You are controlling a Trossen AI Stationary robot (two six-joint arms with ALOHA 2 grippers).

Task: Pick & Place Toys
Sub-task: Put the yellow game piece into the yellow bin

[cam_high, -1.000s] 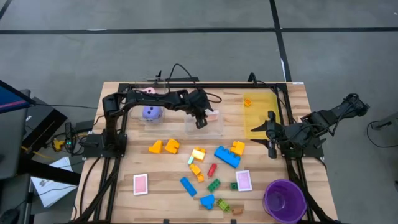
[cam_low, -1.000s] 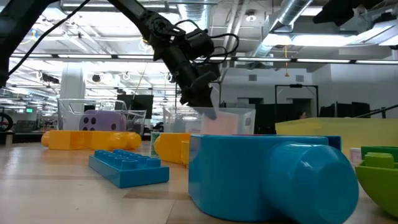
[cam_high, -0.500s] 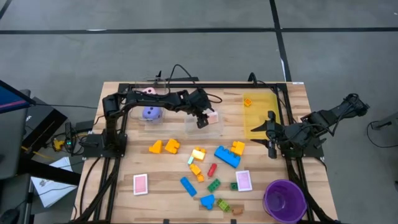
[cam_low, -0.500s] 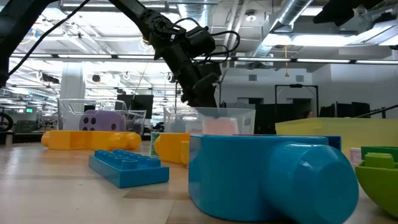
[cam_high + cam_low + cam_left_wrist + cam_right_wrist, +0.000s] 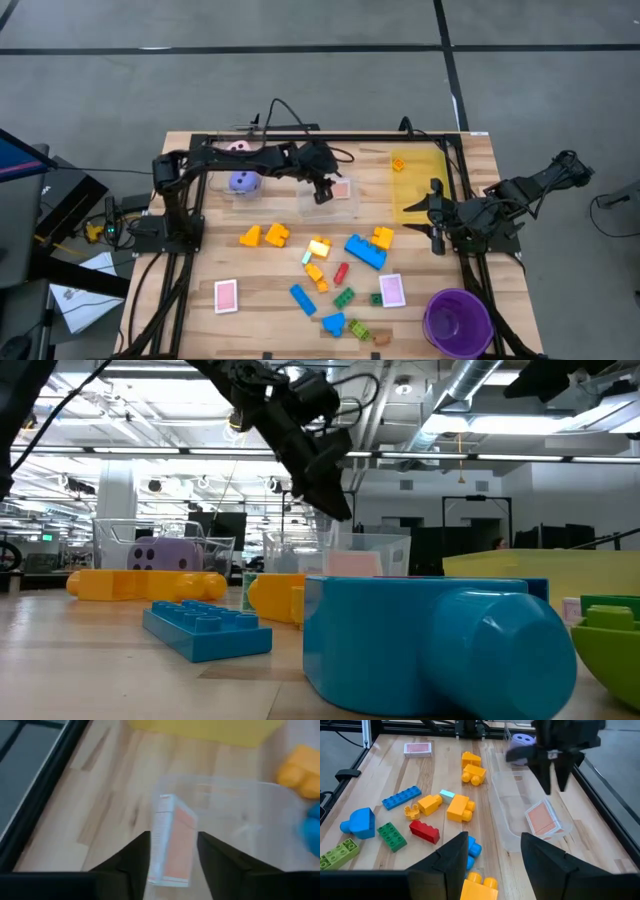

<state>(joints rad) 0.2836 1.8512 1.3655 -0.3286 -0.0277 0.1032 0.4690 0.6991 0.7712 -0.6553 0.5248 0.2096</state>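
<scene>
Hovering over the clear bin (image 5: 330,200), the left gripper (image 5: 322,193) has its fingers parted and empty; the pink-backed card (image 5: 543,818) lies inside. Drop looks done, so next it needs another toy off the surface (image 5: 260,290).

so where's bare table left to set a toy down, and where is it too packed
Bare wood lies left of the pink-backed card, toward the left arm's base, and in the strip between the purple die bin and the orange bricks. The far edge behind the clear bin is also free. It is crowded mid-table, from the blue brick down to the purple cup.
</scene>
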